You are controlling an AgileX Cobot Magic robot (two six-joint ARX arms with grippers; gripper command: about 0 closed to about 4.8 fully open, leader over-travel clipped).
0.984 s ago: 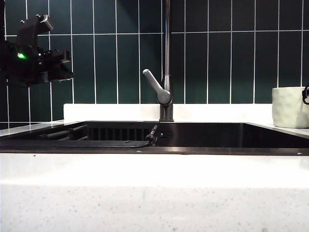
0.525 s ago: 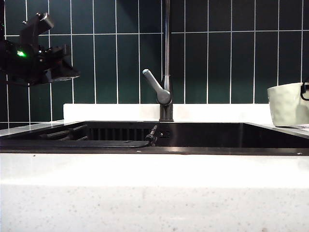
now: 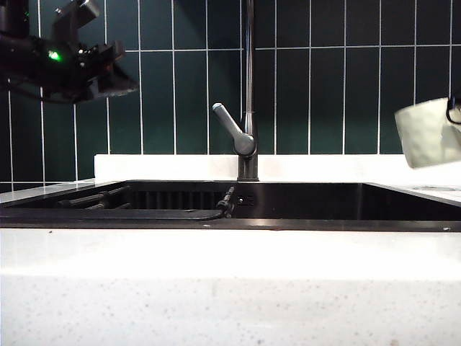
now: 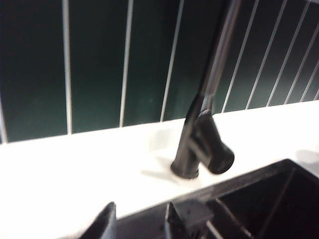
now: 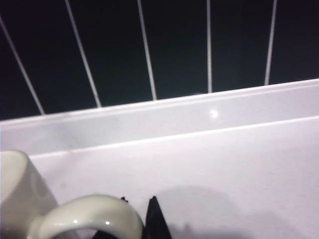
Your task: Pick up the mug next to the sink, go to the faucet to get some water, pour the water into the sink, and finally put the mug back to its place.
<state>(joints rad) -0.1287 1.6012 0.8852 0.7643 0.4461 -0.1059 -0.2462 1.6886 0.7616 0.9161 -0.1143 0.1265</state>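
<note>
The mug (image 3: 426,133) hangs clear of the counter (image 3: 230,288) at 3 o'clock in the exterior view, tilted with its rim leaning toward the sink (image 3: 288,202) and cut off by the frame edge. In the right wrist view the right gripper (image 5: 137,219) is clenched on the mug's handle (image 5: 89,216), dark fingertips just behind the loop; only the rim, part of the body and the handle show there.

Risk: the grasp is on the small handle alone, so the mug can pivot or slip during travel toward the faucet (image 3: 248,86) at 12 o'clock. A tilted mug would also spill once filled.

The left gripper (image 4: 137,219) hovers at 10 o'clock in the exterior view, well apart from the faucet, jaws released and holding nothing. The grey lever (image 3: 232,128) points toward it. A poor approach angle could glance off the lever.

Hidden: the spout is above the frame, most of the right arm is out of the exterior view, and the sink floor is too dark to make out.
</note>
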